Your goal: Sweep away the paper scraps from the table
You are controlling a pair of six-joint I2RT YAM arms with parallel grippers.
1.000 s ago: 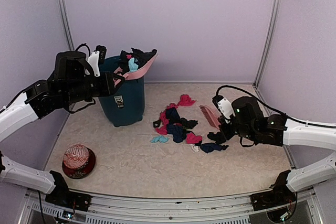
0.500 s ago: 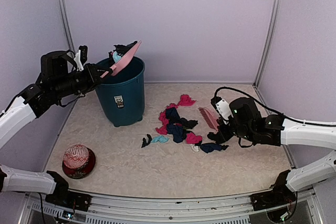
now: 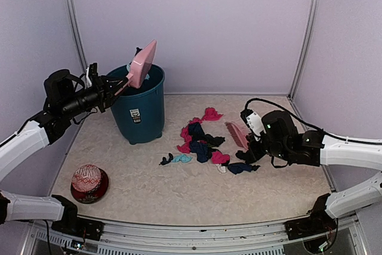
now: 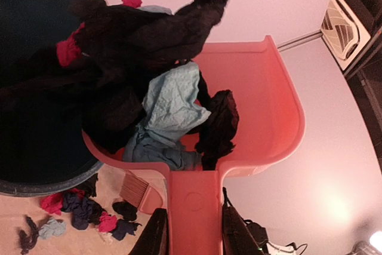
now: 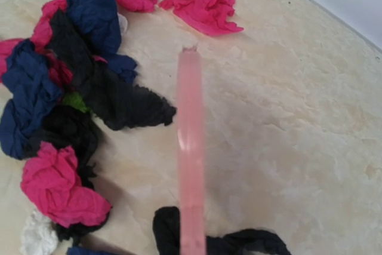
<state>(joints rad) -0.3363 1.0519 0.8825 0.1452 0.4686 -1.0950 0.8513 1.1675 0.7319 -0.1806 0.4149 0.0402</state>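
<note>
1. Our left arm (image 3: 36, 132) reaches in from the left of the bin (image 3: 140, 117), with the wrist raised about level with the bin's rim.
2. Our left gripper (image 3: 112, 92) sits just left of that rim, its jaws clamped on the handle of the dustpan (image 3: 142, 64), which is held steeply tilted above the bin.
3. Our right arm (image 3: 346, 150) stretches low, well to the right of the bin.
4. Our right gripper (image 3: 250, 138) is closed tight on the brush (image 3: 237, 132) and points toward the bin.
</note>
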